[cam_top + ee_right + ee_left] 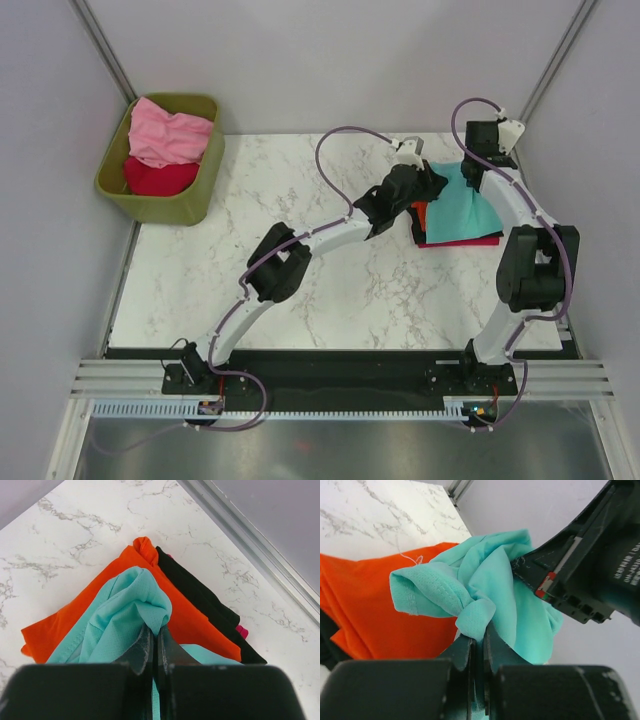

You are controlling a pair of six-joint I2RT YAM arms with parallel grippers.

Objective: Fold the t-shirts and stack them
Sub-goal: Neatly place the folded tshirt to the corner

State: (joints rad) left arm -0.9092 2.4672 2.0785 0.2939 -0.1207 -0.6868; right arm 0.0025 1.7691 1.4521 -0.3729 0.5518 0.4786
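Your left gripper [477,639] is pinched tight on a bunched fold of the teal t-shirt [485,570]. Its two dark fingers sit almost together with only cloth between them. Your right gripper [156,635] is clamped on another gathered ridge of the same shirt, and its jaws are likewise nearly closed. In the left wrist view the two grippers stand close to each other, with crumpled teal cloth strung between them.

The teal fabric is a fine, slightly meshy knit with a stitched hem, creased into soft rolls where it is held. It hangs over a stack at the far right of the white, grey-veined marble table [75,530]. The orange t-shirt [190,615] lies smooth and flat on top of the stack. The black t-shirt [200,597] shows as an edge beneath it, and a crimson t-shirt [460,241] shows at the bottom. The teal cloth's loose end rests on the orange.

At the far left, an olive-green plastic bin [160,208] holds a rumpled pink t-shirt [170,135] on a red t-shirt [160,178].

Your left arm stretches diagonally from its near-left base, with its elbow raised over mid-table and its wrist at the stack's left edge. Your right arm climbs along the table's right side, bends, and turns its wrist down over the stack's far edge.
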